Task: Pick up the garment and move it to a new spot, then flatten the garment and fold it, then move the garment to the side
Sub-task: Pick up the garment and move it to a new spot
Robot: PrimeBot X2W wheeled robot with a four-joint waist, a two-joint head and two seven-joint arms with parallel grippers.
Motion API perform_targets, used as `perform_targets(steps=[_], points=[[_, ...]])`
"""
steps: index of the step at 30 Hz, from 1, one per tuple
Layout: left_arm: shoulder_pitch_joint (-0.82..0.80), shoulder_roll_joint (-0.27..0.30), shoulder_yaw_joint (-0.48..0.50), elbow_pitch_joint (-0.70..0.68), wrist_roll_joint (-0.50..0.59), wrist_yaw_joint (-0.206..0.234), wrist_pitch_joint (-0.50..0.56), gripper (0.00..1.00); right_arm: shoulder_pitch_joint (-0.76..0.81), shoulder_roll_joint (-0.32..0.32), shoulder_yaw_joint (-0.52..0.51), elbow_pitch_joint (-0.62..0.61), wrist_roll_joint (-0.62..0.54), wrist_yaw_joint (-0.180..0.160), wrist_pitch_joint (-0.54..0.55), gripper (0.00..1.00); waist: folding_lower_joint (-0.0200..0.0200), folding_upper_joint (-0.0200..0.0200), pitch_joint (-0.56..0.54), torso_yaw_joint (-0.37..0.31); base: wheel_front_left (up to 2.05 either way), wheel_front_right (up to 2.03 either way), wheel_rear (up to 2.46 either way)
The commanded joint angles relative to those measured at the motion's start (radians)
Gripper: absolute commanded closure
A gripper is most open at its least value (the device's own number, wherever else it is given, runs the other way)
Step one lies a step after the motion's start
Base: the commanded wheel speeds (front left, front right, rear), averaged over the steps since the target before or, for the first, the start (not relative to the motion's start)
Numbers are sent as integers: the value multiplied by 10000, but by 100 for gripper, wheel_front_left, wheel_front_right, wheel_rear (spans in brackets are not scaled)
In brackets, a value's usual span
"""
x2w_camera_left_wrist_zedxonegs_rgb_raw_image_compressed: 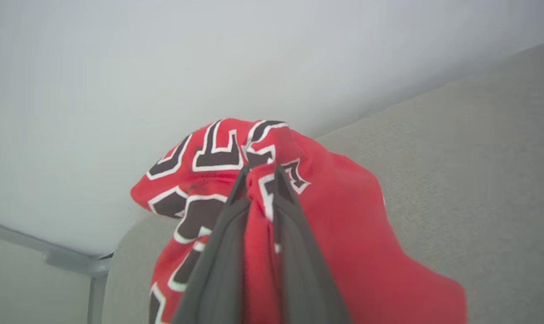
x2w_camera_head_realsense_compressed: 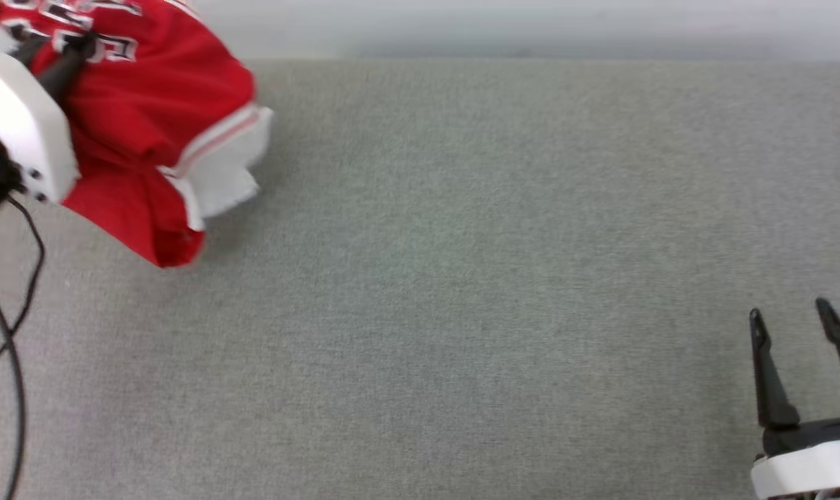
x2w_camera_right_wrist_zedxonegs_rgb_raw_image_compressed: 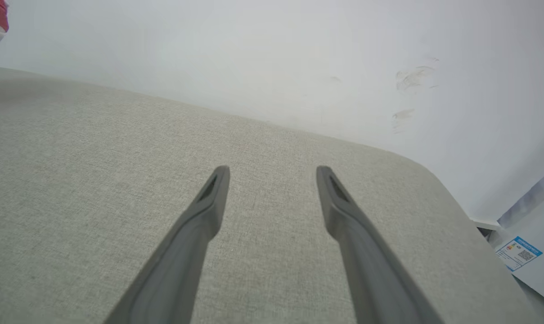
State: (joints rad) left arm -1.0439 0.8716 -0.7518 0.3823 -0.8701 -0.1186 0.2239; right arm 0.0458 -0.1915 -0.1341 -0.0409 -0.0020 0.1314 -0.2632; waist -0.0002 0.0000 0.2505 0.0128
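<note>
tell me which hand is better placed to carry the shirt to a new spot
Left. The left hand is shut on a fold of the shirt at the far left of the grey surface. The right hand is open and empty at the near right, well apart from it.

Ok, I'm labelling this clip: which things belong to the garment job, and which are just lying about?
Job: the garment, bunched, pinched in the left gripper; the right gripper, open, empty; the grey fabric surface beneath.
Lying about: black cable at the left; blue-and-white label beyond the surface's edge.
</note>
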Motion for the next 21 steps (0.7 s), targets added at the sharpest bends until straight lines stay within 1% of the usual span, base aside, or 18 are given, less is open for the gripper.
perform_targets(steps=[1, 6, 8, 10, 12, 13, 16, 19, 21], points=[[266, 77, -26, -369, 0, 129, -76, 100, 115, 61, 74, 8, 7, -14, -23, 0, 2, 0, -331, -273, 0, 0, 0], [1209, 282, -79, -2309, -354, 702, 87, 100, 261, 174, 61, 13, 98, -14, -23, 0, 2, 0, -689, -709, 0, 0, 0], [1574, 392, -89, -3136, -424, 1007, 68, 100, 288, 219, 44, -18, 109, -14, -23, 0, 2, 0, -773, -879, 0, 0, 0], [1959, 314, -84, -3857, -688, 1289, 68, 100, 304, 261, 15, -62, 125, -14, -23, 0, 2, 0, -804, -1025, 0, 0, 0], [2135, 239, -114, -4456, -670, 1542, 18, 100, 348, 285, 66, -66, 128, -14, -23, 0, 2, 0, -834, -1166, 0, 0, 0], [2223, 111, -149, -4685, -751, 1647, 12, 100, 338, 320, 62, -50, 136, -14, -23, 0, 2, 0, -848, -1245, 0, 0, 0], [2457, -210, -361, -4915, -932, 1842, 203, 100, 200, 320, 198, -26, 180, -14, -23, 0, 2, 0, -835, -1526, 0, 0, 0], [2432, -688, -365, -4773, -1222, 1826, 157, 100, 4, 358, 322, -26, 197, -14, -23, 0, 2, 0, -732, -1820, 0, 0, 0], [2481, -934, -492, -4445, -1365, 1703, 173, 100, -77, 420, 347, 0, 200, -14, -23, 0, 2, 0, -673, -2006, 0, 0, 0]])
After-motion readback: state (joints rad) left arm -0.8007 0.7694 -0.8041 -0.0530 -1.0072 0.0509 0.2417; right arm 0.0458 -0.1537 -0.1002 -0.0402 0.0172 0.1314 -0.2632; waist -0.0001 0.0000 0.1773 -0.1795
